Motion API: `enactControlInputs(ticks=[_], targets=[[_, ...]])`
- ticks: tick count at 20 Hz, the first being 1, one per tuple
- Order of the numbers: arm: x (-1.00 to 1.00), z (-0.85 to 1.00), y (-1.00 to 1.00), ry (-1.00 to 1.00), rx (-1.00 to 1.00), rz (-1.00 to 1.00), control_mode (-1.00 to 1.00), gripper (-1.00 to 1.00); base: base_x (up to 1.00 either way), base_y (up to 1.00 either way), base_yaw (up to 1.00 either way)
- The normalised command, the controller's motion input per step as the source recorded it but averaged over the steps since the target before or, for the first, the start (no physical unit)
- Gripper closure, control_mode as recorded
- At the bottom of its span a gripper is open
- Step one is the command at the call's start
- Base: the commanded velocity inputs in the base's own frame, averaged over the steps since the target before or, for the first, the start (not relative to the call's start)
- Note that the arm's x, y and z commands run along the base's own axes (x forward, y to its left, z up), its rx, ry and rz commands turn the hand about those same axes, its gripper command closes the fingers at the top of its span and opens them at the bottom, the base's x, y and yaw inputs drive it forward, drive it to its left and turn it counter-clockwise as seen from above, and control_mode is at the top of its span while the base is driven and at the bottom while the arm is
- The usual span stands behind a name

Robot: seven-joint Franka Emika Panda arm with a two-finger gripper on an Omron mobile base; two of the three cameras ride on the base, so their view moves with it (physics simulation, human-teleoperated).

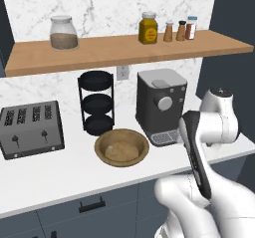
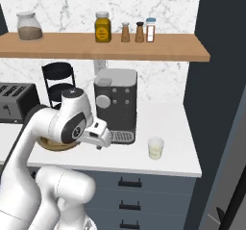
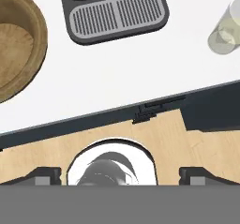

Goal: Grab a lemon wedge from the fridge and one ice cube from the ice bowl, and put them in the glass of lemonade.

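- Gripper (image 3: 120,174) fingers spread wide, empty; hanging over the counter (image 3: 140,85) front edge, looking straight down.
- Ice bowl (image 1: 122,148) on the counter, just left of the coffee machine (image 1: 161,105), near the black three-tier rack (image 1: 96,102). Wooden, stiff, no need to grip it; only reach inside.
- Ice cube: can't make one out for certain in the bowl; contents blurred pale against the brown. Expect small, hard, slick, light. Best pinched across two flat opposite faces, centred, moderate squeeze so it doesn't squirt out.
- Glass of lemonade (image 2: 155,147) standing upright on the counter, right of the coffee machine, well clear of the bowl. Light, easily tipped, liquid inside; drop items from just above the rim, no contact with the wall.
- Fridge (image 2: 223,104) at the right end of the counter, seen as the grey front with the black handle, beyond the tall dark panel; interior hidden.
- Lemon wedge presumably inside the fridge, not judged from here. Likely soft, wet, tiny; grip across the flat cut sides near the thick middle, gentle force, avoid the pointed tip.
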Motion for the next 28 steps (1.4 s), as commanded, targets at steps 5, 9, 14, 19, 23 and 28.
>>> enactControlInputs(ticks=[5, 9, 14, 19, 23, 28], targets=[[-0.3, 0.0, 0.27, 0.0, -0.03, 0.0, -1.0, -1.0, 0.0, 0.0, 0.0], [0.0, 0.0, 0.0, 0.0, 0.0, 0.0, -1.0, -1.0, 0.0, 0.0, 0.0], [-0.35, 0.0, 0.0, -0.01, 0.0, 0.0, -1.0, -1.0, 0.0, 0.0, 0.0], [0.0, 0.0, 0.0, 0.0, 0.0, 0.0, 1.0, -1.0, -0.8, -0.35, -0.18], [0.0, 0.0, 0.0, 0.0, 0.0, 0.0, 1.0, -1.0, 0.03, -0.4, -0.32], [0.0, 0.0, 0.0, 0.0, 0.0, 0.0, 1.0, -1.0, 0.75, -0.58, -0.51]])
